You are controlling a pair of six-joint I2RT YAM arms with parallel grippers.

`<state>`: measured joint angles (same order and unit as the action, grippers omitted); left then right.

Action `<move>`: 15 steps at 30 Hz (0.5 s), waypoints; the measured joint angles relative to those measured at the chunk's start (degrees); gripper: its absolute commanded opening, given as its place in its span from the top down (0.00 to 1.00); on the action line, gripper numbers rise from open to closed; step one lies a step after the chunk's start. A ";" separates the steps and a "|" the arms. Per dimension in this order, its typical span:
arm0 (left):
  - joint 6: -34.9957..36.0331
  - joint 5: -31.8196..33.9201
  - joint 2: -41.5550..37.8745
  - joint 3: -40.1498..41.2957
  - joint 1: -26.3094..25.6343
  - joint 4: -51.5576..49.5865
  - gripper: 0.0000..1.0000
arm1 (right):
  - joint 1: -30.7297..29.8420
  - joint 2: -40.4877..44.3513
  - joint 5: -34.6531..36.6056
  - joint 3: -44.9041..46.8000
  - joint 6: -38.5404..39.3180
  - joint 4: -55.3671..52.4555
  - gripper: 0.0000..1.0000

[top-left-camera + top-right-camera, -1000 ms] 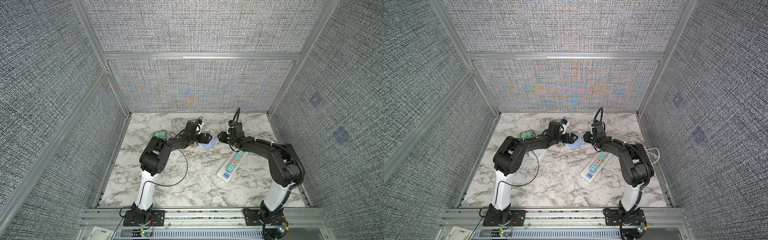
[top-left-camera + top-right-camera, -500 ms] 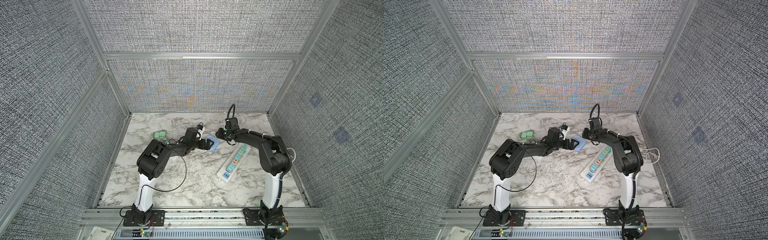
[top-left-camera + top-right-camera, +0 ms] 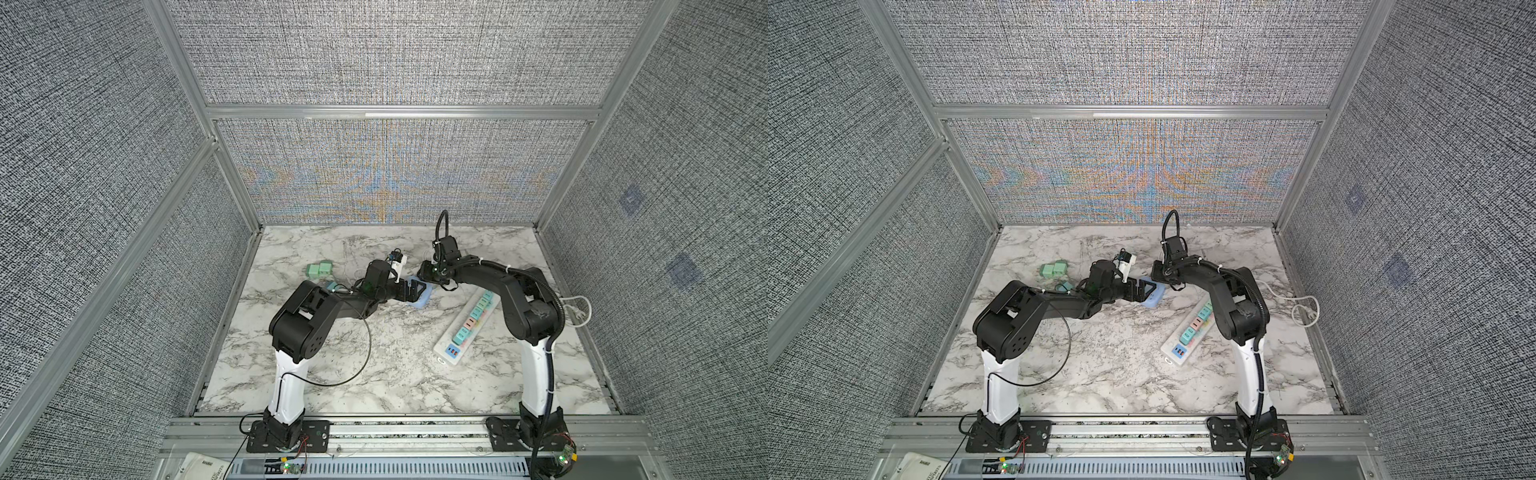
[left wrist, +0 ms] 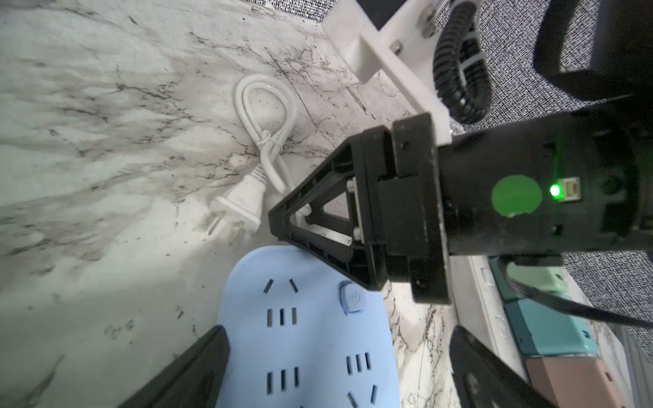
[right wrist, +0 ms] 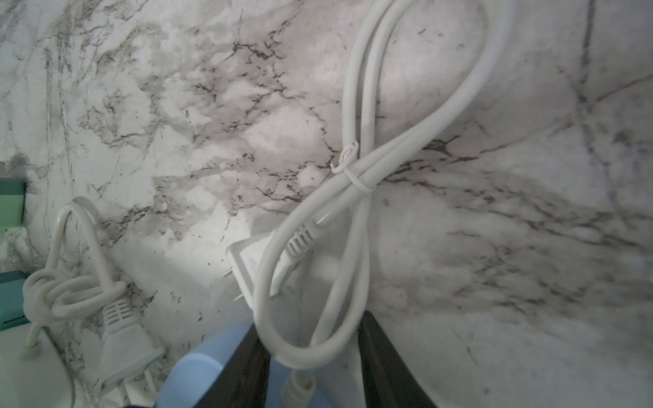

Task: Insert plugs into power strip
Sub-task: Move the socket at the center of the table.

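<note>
A small light-blue power strip (image 3: 420, 302) (image 3: 1152, 301) lies mid-table with bare sockets (image 4: 311, 353). My left gripper (image 3: 415, 291) (image 4: 337, 332) is open, one finger on each long side of it. My right gripper (image 3: 424, 274) (image 5: 311, 321) sits at the strip's far end, partly open around a loop of its white cord (image 5: 357, 169). A long white power strip (image 3: 446, 353) at the right holds several teal, mint and pink plugs (image 3: 473, 320). Two loose green plugs (image 3: 320, 269) and a teal one (image 3: 332, 285) lie at the back left.
The blue strip's tied cord ends in a white two-prong plug (image 4: 240, 208) just beyond the strip. Another knotted white cord (image 5: 70, 293) lies beside it. The long strip's cord (image 3: 577, 307) curls by the right wall. Grey panel walls enclose the marble table (image 3: 374, 374).
My left arm has come down and forward, so its open fingers now straddle the blue strip. The right arm has stretched out, its gripper partly open at the strip's far end.
</note>
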<state>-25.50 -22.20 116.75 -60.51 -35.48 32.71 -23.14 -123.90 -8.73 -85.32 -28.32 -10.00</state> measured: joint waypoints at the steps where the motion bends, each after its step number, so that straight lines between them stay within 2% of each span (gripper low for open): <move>1: -0.17 -0.33 -0.79 1.53 -0.02 1.07 0.01 | -0.48 0.57 -0.02 0.94 0.00 0.39 0.58; 11: -2.25 -0.02 -8.83 16.22 -2.60 11.85 0.01 | -6.08 6.16 0.17 11.15 -0.22 6.14 0.58; 15: -3.21 2.64 -11.19 22.36 -4.87 16.02 0.01 | -8.00 7.80 0.44 15.19 -0.90 10.54 0.58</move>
<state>-28.71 -19.55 105.56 -38.15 -40.36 48.73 -31.14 -116.09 -8.29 -70.13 -29.21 0.54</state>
